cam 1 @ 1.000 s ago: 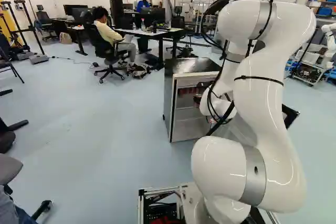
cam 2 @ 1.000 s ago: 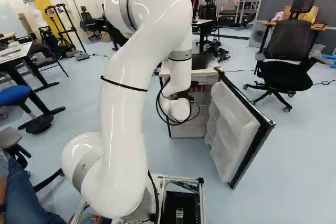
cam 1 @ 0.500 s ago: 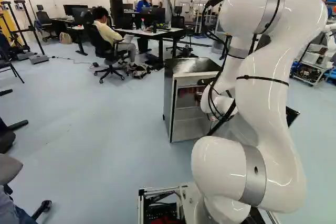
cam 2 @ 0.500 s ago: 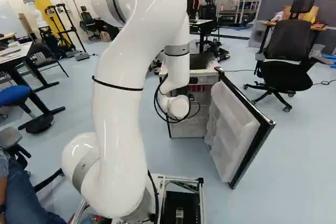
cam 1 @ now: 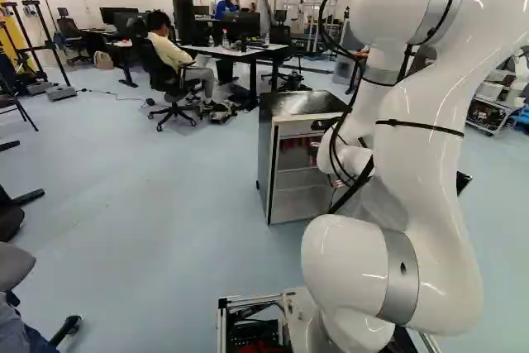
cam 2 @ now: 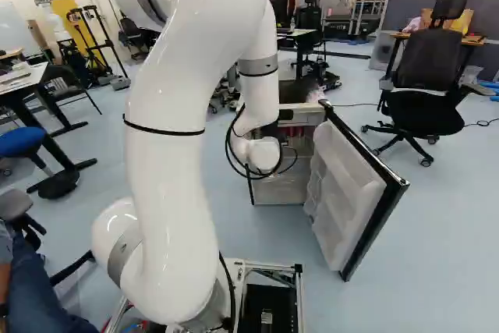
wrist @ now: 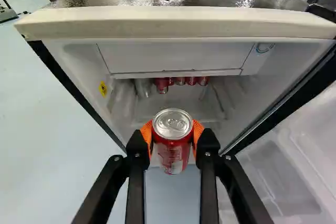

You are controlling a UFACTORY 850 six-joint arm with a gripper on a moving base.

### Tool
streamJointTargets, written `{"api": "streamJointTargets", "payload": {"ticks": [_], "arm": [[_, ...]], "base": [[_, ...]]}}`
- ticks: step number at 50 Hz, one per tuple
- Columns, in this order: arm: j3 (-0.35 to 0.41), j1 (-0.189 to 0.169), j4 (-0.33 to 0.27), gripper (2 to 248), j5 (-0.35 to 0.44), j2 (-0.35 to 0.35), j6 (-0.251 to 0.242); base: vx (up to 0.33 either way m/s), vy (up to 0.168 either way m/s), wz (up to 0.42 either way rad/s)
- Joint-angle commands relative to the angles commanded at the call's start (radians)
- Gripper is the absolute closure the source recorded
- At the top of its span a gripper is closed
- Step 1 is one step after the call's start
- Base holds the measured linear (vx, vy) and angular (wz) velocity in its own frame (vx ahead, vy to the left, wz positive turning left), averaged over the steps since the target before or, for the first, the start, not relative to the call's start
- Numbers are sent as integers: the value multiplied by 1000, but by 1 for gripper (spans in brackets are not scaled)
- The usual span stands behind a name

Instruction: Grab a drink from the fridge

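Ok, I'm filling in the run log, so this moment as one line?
gripper: shut on red can | can: at fridge opening | door: open | other cans: inside

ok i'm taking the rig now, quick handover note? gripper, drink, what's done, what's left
Gripper: shut on a red soda can, an orange pad on each side, silver lid facing the wrist camera.
Fridge: door wide open. More red cans inside, toward the back.
Done: fridge open, drink grasped. Can looks to be at or just outside the opening; exact clearance can't be told.
Left: probably back it fully clear, watching the open door beside the arm. The task names no drop-off or door closing, so check both.
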Motion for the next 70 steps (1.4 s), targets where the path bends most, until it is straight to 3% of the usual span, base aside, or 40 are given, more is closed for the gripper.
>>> {"api": "streamJointTargets", "payload": {"ticks": [70], "arm": [[64,6,0,154,-170,224,0]], "base": [[0,0,0]]}}
